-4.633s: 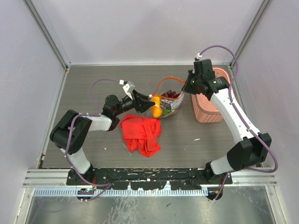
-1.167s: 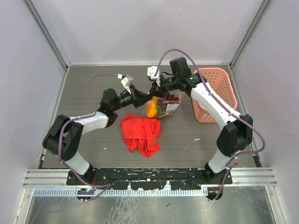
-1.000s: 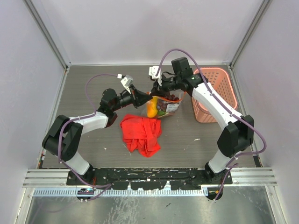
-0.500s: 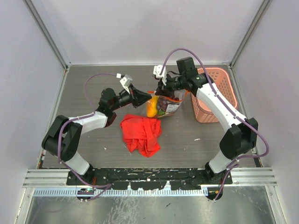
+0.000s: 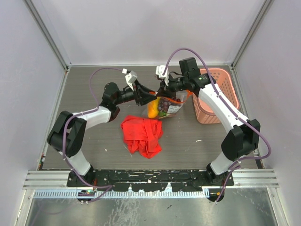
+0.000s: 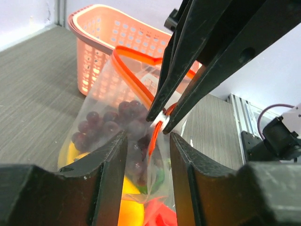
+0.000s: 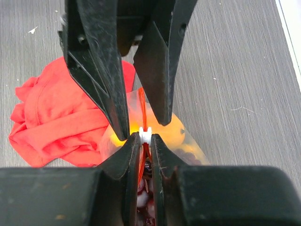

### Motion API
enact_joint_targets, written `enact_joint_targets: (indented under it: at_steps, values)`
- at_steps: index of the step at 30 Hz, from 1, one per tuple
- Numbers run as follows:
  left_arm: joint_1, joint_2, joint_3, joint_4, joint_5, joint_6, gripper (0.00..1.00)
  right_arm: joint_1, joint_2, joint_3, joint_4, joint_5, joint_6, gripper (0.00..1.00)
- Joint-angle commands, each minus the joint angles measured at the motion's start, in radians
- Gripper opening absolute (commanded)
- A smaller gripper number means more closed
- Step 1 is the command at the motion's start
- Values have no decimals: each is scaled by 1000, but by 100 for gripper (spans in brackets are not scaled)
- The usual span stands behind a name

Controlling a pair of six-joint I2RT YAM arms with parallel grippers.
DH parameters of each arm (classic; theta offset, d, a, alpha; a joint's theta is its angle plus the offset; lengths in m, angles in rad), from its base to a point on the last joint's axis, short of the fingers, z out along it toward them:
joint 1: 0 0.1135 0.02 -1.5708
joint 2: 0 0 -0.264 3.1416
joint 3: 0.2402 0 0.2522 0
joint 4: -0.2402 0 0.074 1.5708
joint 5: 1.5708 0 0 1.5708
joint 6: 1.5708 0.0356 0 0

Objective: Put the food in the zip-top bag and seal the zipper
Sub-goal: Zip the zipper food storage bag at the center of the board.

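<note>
**Zip-top bag**: mid-table, mouth up, between the two grippers. Contents seen: grape bunch high in the bag, yellow-orange mango low on the left-arm side. Other pieces are too hidden to name. Judged: filling is done and sealing is the step in hand.

**Handling (judgement):**
- The film is thin, soft and crinkly, and probably slick.
- The toys are light, yet enough to make the belly sag and swing.
- The film will likely buckle ahead of the slider unless the edge is kept taut.
- Best holds are the white slider for the pull and the stiffer zipper strip near its end for the counter-hold (not the belly, which would only crumple).

**Grippers:**
- Right gripper: fingers pinched together on the slider, strip between them.
- Left gripper: fingers apart, straddling the bag's edge. No clamp on the film is visible.

**Surroundings:** pink basket just right of the bag, red cloth just in front of it, on the grey table.

**Views compared:**
- The top view gives the layout only, since the grippers hide the mouth.
- The left wrist view shows the zipper's far part gaping in a loop, so the bag is not yet sealed, and shows the grapes through the film.
- The right wrist view shows the slider seated between its own pads, the strip running straight on between the left fingers.
</note>
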Motion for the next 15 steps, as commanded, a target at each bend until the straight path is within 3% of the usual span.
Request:
enact_joint_targets:
  at_steps: [1, 8, 11, 14, 15]
  values:
    - [3, 48, 66, 43, 97, 0, 41, 6, -36, 66, 33, -51, 3, 1]
    - [2, 71, 65, 51, 161, 16, 36, 6, -34, 74, 33, -53, 0, 1]
    - [2, 79, 72, 50, 160, 17, 22, 8, -30, 78, 31, -57, 0, 1]
    - [3, 75, 78, 52, 156, 10, 2, 8, -27, 77, 18, -52, -5, 1]
    - [4, 70, 76, 49, 146, 6, 0, 8, -28, 76, 12, -40, -9, 1]
